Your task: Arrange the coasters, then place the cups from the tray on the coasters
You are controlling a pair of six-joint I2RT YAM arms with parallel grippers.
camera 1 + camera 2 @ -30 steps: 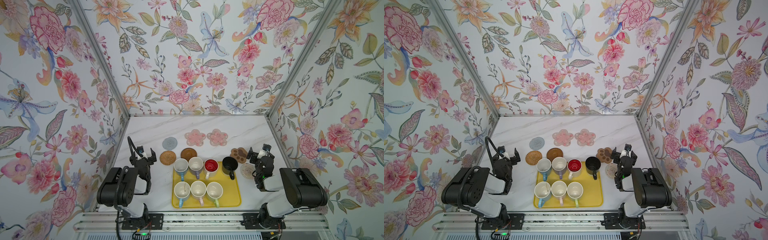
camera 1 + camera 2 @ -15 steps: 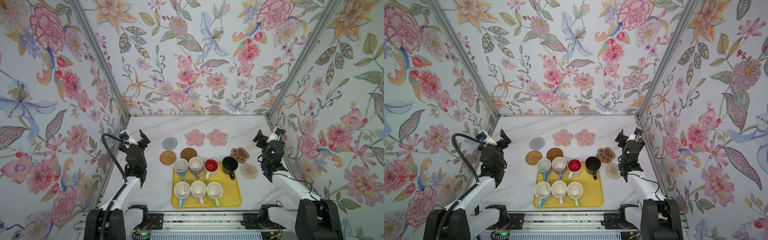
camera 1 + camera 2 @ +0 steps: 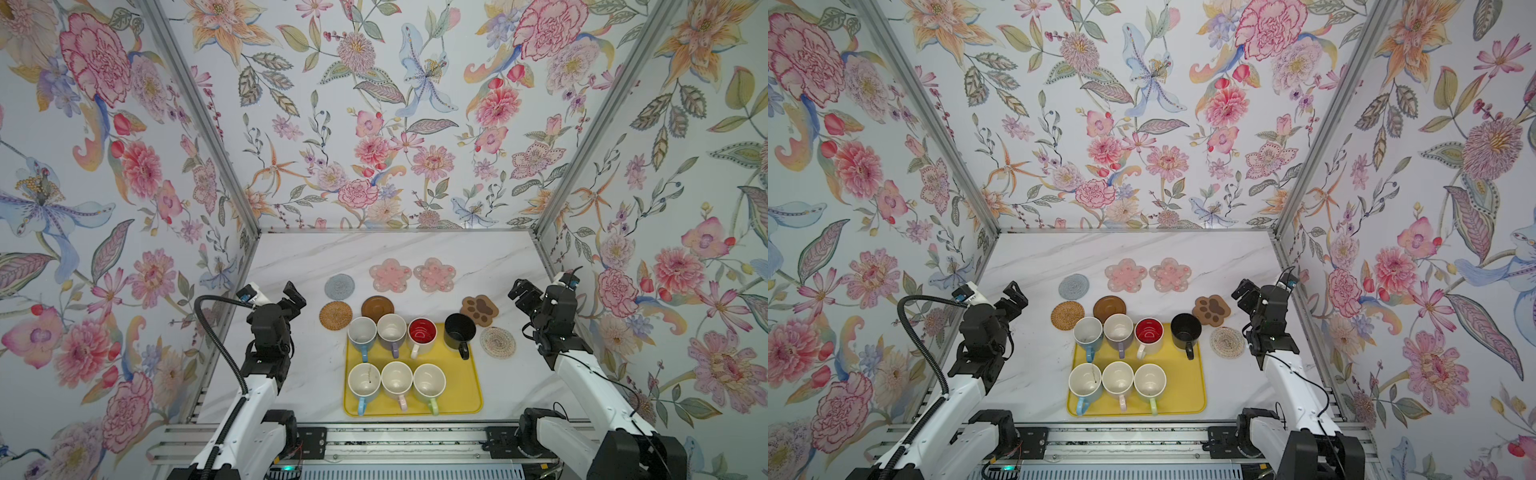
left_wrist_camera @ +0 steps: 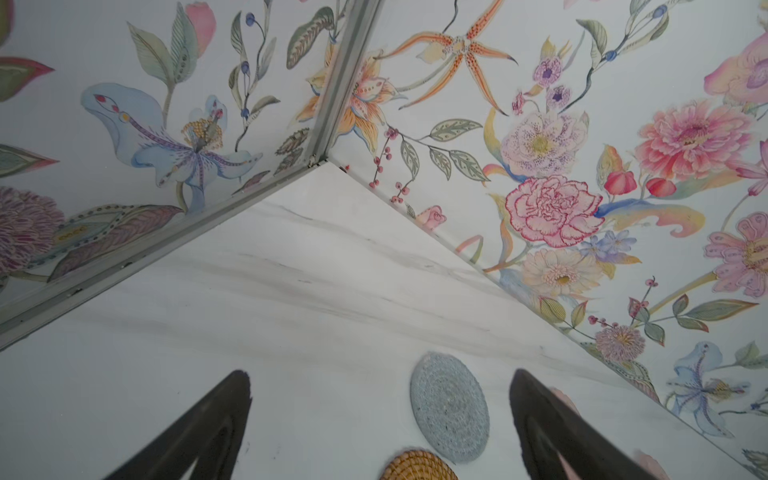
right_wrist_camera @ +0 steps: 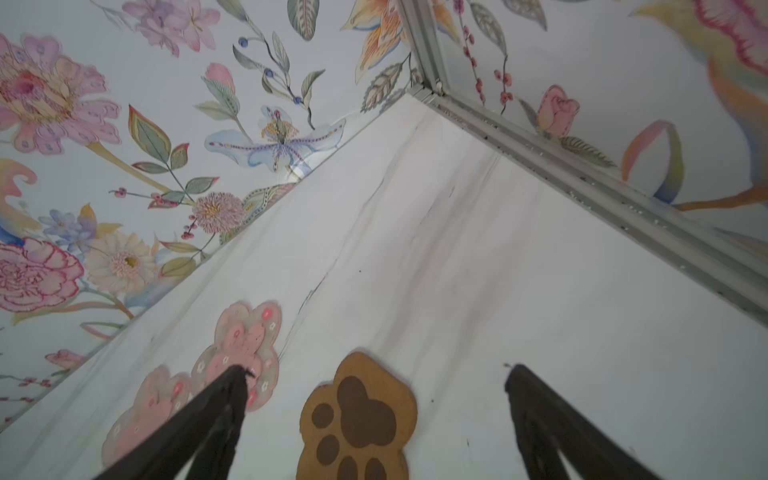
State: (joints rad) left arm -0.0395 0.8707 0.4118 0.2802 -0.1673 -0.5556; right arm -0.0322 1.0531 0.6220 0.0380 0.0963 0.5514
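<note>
Inspector: Status of left gripper (image 3: 295, 296)?
Technician: Jaws spread wide, nothing held. It hangs over bare marble, left of the rattan coaster (image 3: 335, 316) and grey-blue knit coaster (image 3: 339, 286).
Inspector: Yellow tray (image 3: 461, 386)?
Technician: Centre front. Seven mugs (image 3: 397, 382) stand on it, four far and three near, with the black mug (image 3: 459, 331) at far right.
Inspector: Right gripper (image 3: 519, 291)?
Technician: Jaws spread wide, nothing held, just right of the brown paw coaster (image 3: 480, 309) and rope spiral coaster (image 3: 497, 341).
</note>
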